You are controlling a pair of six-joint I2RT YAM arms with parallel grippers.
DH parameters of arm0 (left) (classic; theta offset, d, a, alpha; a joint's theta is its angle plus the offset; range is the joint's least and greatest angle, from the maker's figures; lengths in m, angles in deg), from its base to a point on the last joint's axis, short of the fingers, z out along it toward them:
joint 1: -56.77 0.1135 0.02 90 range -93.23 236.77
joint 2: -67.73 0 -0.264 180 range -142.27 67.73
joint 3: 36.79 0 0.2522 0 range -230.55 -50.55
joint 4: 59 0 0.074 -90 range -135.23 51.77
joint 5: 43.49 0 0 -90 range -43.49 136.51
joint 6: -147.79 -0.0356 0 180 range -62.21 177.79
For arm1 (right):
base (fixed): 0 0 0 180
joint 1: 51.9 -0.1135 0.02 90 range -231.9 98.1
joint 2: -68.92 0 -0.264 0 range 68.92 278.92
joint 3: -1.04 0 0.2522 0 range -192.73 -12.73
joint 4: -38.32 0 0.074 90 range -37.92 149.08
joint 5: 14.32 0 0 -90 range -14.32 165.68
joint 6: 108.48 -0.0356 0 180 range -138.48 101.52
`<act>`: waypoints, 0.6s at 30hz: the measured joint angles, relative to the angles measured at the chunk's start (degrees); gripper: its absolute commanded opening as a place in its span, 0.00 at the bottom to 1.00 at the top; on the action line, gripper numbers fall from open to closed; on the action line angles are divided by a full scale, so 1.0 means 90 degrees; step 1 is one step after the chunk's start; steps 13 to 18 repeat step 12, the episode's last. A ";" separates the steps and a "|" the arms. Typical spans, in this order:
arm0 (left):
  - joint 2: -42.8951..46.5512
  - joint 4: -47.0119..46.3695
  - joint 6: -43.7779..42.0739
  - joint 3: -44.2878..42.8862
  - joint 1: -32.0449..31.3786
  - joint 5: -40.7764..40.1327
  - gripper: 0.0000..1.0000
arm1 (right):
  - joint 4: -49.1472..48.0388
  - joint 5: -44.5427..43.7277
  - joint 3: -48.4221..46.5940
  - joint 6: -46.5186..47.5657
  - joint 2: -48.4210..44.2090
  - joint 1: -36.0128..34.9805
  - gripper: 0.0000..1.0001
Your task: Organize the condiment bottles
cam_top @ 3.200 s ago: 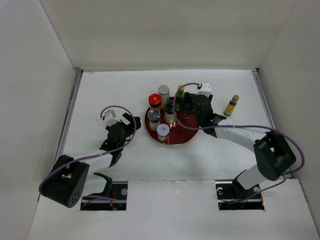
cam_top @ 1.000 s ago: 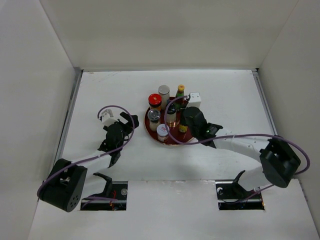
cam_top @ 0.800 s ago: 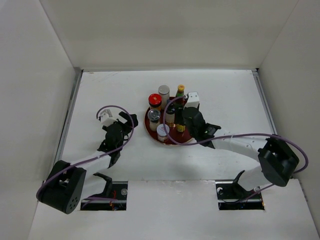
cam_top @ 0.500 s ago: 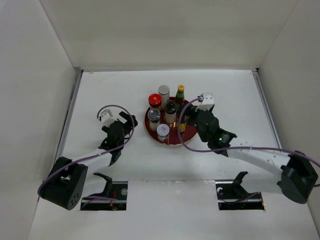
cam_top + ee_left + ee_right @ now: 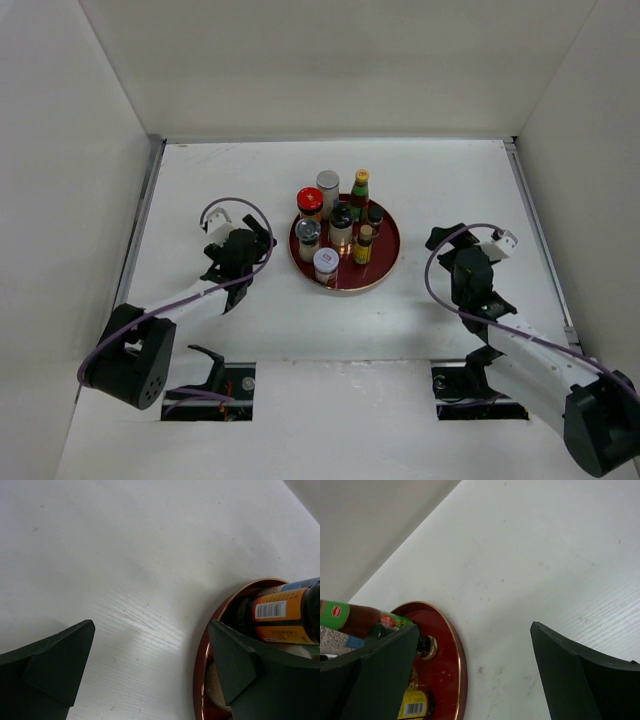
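Note:
Several condiment bottles stand together on the round dark-red tray (image 5: 388, 260): a red-capped jar (image 5: 310, 201), a tall silver-capped shaker (image 5: 328, 183), a green bottle with a yellow cap (image 5: 360, 185), a white-capped jar (image 5: 325, 263) and a small yellow-labelled bottle (image 5: 364, 245). My right gripper (image 5: 447, 240) is open to the right of the tray, holding nothing; in the right wrist view, my right gripper (image 5: 475, 670) faces bare table beside the tray (image 5: 440, 655). My left gripper (image 5: 262, 242) is open just left of the tray. Between the fingers of my left gripper (image 5: 150, 665) lies only the table, with the tray rim (image 5: 200, 670) by the right finger.
White walls box in the table on the left, back and right. Two openings in the near ledge hold black brackets and cables. An orange-labelled bottle (image 5: 280, 610) shows at the left wrist view's right edge.
My right gripper opened, left the small yellow-labelled bottle standing on the tray, and drew back to the right. The left gripper edged slightly closer to the tray.

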 measured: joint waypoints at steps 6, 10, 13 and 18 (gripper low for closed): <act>0.0121 0.0500 -0.0002 -0.0221 -0.0100 -0.0151 1.00 | -0.0036 0.0658 0.0036 -0.0833 0.0571 0.0262 1.00; 0.0243 0.0661 -0.0010 -0.0301 -0.0131 -0.0231 1.00 | -0.0063 0.0845 0.0036 -0.1032 0.0668 0.0262 1.00; 0.0289 0.0716 -0.0022 -0.0306 -0.0131 -0.0274 1.00 | -0.0095 0.0877 0.0036 -0.1071 0.0670 0.0262 1.00; 0.0289 0.0716 -0.0022 -0.0306 -0.0131 -0.0274 1.00 | -0.0095 0.0877 0.0036 -0.1071 0.0670 0.0262 1.00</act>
